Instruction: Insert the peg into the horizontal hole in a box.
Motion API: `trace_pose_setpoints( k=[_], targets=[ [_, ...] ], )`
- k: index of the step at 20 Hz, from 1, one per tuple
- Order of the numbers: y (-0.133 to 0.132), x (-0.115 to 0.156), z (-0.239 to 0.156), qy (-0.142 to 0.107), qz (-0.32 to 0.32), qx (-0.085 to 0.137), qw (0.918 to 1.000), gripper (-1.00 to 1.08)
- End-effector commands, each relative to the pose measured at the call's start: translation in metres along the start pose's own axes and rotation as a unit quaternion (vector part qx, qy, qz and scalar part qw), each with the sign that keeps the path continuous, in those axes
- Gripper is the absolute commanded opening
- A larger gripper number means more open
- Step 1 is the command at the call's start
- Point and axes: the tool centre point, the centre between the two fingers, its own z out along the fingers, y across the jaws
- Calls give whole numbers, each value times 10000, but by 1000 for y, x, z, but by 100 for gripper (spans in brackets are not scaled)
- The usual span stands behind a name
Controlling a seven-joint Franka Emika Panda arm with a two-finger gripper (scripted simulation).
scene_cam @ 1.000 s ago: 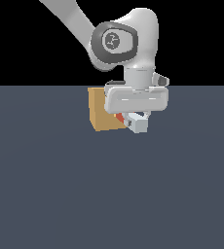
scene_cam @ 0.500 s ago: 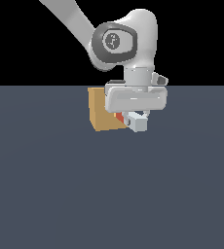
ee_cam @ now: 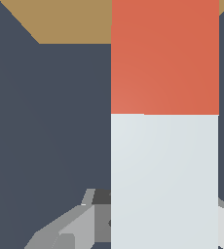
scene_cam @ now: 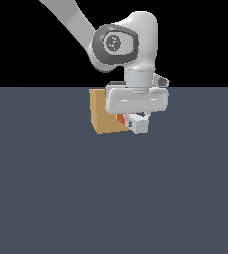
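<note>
Fingers of the gripper are clamped on the pale end of the peg, holding it level above the dark floor. Its red end points at the box, which sits just to the exterior view's left. Whether the tip has entered the hole is hidden behind the hand.

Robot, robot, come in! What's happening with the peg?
Gripper shut on peg. Red end at box. Hole hidden. Nothing blocking.
</note>
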Motion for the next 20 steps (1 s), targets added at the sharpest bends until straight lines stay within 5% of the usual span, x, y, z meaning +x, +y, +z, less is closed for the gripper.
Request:
trace_pose_setpoints(
  k=[1, 11, 20],
  targets=[
    [1, 13, -2, 0, -11, -19, 10000, -100],
    [1, 86, -4, -2, -12, -32, 10000, -100],
    [3, 91, -4, -2, -12, -36, 10000, -100]
  ],
)
